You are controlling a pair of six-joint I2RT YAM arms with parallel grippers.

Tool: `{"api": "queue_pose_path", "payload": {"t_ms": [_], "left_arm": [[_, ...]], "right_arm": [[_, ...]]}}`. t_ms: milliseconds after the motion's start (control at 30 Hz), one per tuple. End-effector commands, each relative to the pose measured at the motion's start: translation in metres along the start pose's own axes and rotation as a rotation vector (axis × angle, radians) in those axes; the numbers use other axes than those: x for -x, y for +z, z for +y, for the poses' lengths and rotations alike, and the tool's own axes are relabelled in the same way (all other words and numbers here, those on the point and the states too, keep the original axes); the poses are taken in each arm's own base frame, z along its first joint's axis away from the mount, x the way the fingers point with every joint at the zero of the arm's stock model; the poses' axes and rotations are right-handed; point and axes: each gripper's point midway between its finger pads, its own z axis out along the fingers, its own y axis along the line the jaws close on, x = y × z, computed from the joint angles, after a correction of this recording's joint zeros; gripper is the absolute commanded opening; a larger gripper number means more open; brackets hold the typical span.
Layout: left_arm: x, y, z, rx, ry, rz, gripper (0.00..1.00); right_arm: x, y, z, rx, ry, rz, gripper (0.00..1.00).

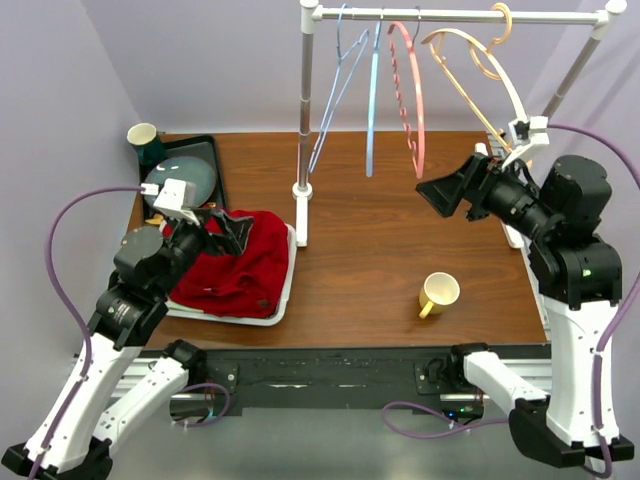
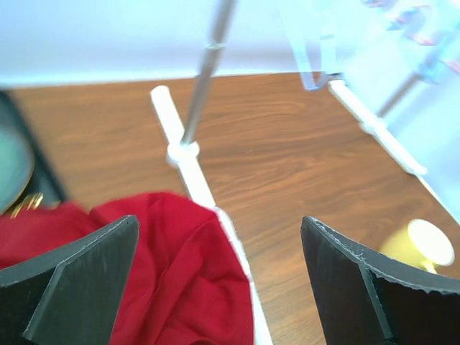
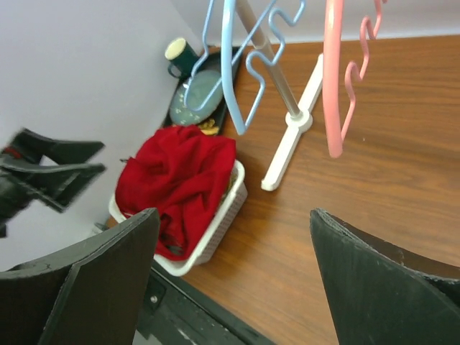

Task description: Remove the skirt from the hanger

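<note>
The red skirt (image 1: 240, 265) lies crumpled in a white basket (image 1: 286, 290) at the table's left, clear of any hanger. My left gripper (image 1: 232, 228) hovers high above it, open, with nothing between its fingers; its wrist view has the skirt (image 2: 172, 273) below the left finger. My right gripper (image 1: 440, 195) is raised at the right and points left, open and empty. From there I see the skirt (image 3: 180, 172) and basket (image 3: 226, 212) far off. Bare hangers hang on the rail: blue (image 1: 335, 90), pink (image 1: 410, 100) and tan (image 1: 470, 60).
The rack's post (image 1: 303, 130) and white foot (image 1: 300, 215) stand just right of the basket. A yellow mug (image 1: 438, 293) lies on the table at front right. A dark tray (image 1: 207, 150) with a plate and a green mug (image 1: 143, 137) sit at back left.
</note>
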Motion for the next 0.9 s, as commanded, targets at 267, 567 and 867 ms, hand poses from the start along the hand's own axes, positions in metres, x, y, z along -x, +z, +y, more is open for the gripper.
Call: {"api": "queue_pose_path", "payload": {"t_ms": [267, 567, 867], "left_arm": [[0.055, -0.023, -0.044, -0.229, 0.096, -0.176, 1.00], [0.057, -0.039, -0.046, -0.242, 0.058, -0.211, 1.00], [0.058, -0.044, -0.048, -0.252, 0.039, -0.211, 1.00]], "right_arm": [[-0.076, -0.040, -0.021, -0.055, -0.013, -0.060, 0.99], [-0.096, -0.052, -0.023, -0.061, 0.038, -0.080, 0.99], [-0.071, -0.067, -0.007, -0.057, 0.011, -0.121, 0.99]]}}
